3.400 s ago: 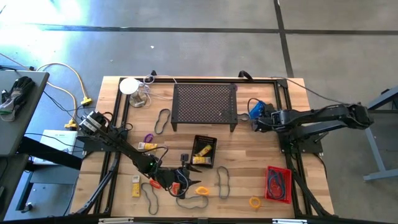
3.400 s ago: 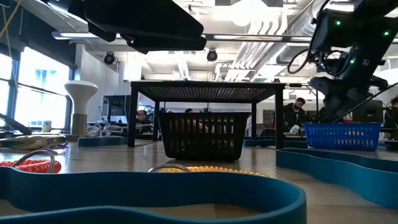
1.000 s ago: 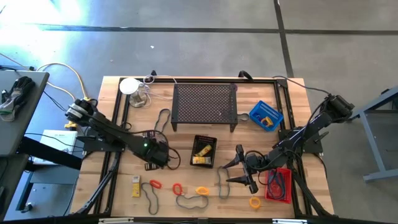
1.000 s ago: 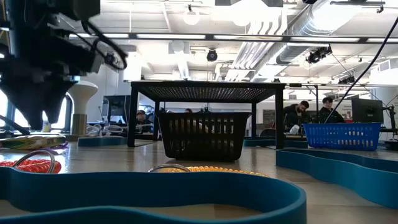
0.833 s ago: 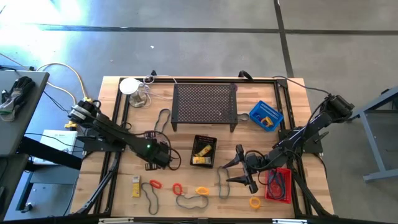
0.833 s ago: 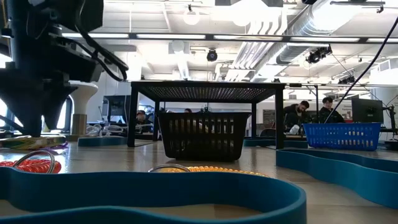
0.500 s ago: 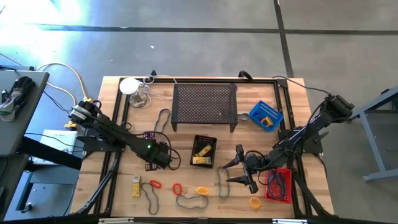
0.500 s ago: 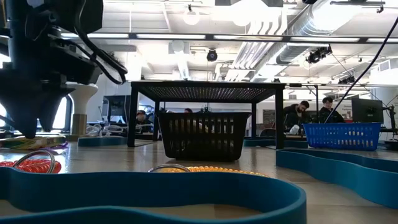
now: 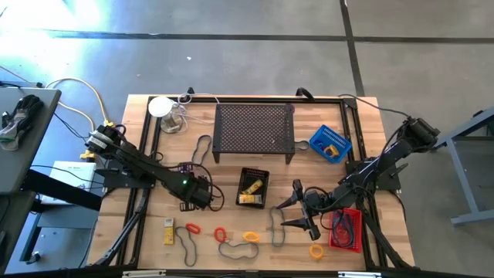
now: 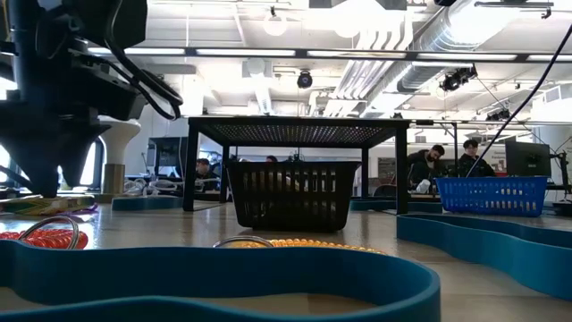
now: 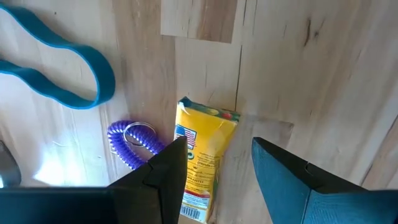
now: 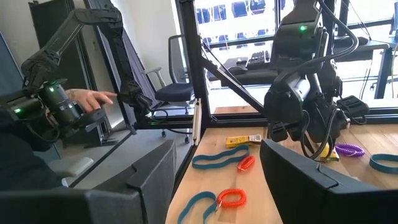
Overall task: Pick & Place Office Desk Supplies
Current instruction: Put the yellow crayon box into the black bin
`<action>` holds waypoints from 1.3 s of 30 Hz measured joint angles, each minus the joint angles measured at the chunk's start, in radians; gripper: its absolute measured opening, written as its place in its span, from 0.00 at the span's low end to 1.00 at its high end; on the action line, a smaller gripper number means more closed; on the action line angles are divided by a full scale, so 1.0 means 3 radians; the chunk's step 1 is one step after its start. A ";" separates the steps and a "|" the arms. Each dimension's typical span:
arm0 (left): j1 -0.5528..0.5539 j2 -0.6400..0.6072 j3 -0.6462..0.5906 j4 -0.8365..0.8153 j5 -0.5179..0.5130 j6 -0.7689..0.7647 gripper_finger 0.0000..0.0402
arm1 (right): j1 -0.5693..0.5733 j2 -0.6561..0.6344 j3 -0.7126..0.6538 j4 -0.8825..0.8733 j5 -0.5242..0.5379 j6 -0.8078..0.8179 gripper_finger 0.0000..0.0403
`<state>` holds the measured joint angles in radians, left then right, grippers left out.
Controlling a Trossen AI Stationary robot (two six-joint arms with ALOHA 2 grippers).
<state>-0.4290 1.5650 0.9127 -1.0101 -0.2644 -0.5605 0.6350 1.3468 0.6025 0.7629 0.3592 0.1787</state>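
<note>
My left gripper points down, open, over a yellow packet lying flat on the wood; in the left wrist view the two fingers stand on either side of the packet's near end. In the low view the gripper's tip sits just above the packet. A purple coil ring and a blue rubber band lie beside it. My right gripper hovers open beside a rubber-band loop. More rings and another packet lie near the table's near edge. My left gripper straddles the near end of the yellow packet from above, one finger on each long side. The packet lies flat on the table. Whether the fingertips touch it, I cannot tell.
A black mesh basket holding yellow packets stands mid-table in front of the black perforated stand. A blue basket is at the far right and a red basket at the near right. Band loops lie scattered about.
My left gripper has come down a little over the yellow packet, staying open. My right arm has risen and moved away from the blue basket.
</note>
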 joint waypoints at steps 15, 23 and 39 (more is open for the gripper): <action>-0.0338 0.0000 0.0000 0.0020 -0.0358 0.0110 0.69 | 0.0000 0.0000 0.0000 -0.0014 0.0000 0.0000 0.55; -0.0412 0.0000 0.0000 0.0017 -0.0359 -0.0202 0.71 | 0.0000 0.0000 0.0000 -0.0015 0.0000 0.0000 0.55; -0.0079 0.0000 -0.0168 0.0111 -0.0377 -0.0075 0.71 | 0.0000 0.0001 -0.0001 -0.0089 0.0000 0.0000 0.55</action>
<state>-0.4528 1.5650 0.8623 -0.9768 -0.3775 -0.5831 0.6350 1.3472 0.6022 0.7361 0.3592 0.1787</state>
